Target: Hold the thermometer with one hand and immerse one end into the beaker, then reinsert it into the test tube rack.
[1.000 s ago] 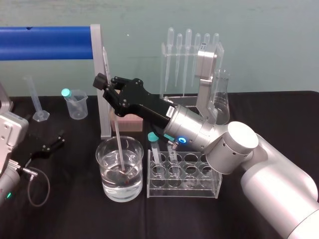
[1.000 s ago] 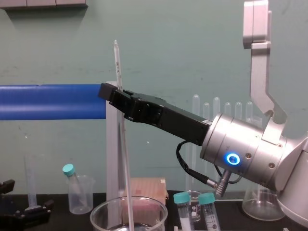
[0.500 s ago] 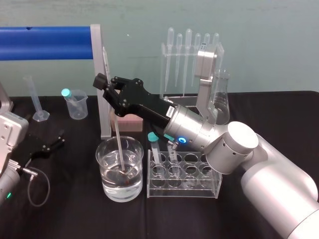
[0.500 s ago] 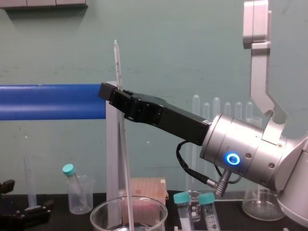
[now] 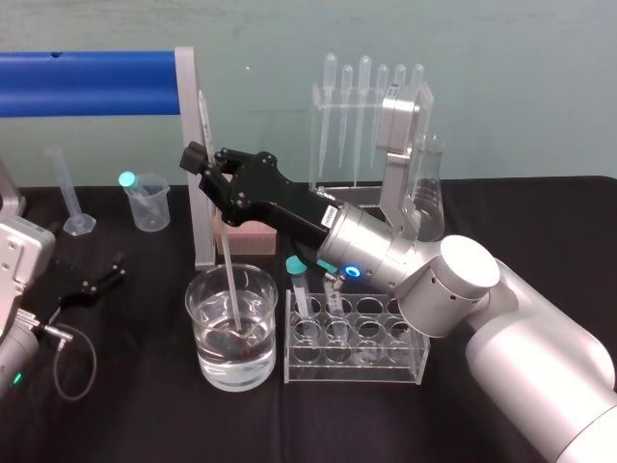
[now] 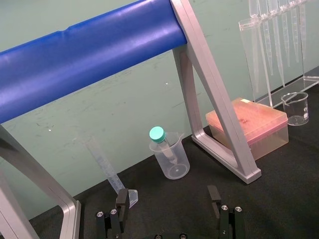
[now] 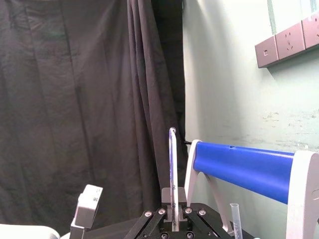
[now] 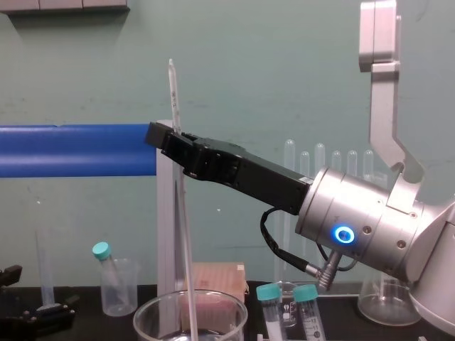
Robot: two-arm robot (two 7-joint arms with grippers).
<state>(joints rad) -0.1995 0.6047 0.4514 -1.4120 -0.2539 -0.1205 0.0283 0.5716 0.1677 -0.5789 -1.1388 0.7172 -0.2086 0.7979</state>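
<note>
The thermometer (image 5: 231, 294) stands nearly upright, a thin whitish rod. Its lower end is under the water in the large clear beaker (image 5: 205, 323) at the table's front centre. My right gripper (image 5: 208, 166) is shut on the rod well above the beaker, and the rod's top sticks up past the fingers (image 8: 171, 89). The right wrist view shows the thermometer (image 7: 172, 169) pinched between the jaws. Just right of the beaker stands the clear test tube rack (image 5: 416, 355), with teal-capped tubes (image 5: 295, 266) in it. My left gripper (image 5: 92, 282) rests open and idle at the left, nothing between its fingers (image 6: 121, 205).
A blue bar on a grey frame (image 5: 87, 82) spans the back left. Beneath it are a graduated cylinder (image 5: 67, 193) and a small plastic beaker (image 5: 147, 204) with a capped tube. A pink box (image 5: 253, 234), a pipette stand (image 5: 366, 106) and a conical flask (image 5: 427, 183) stand behind the rack.
</note>
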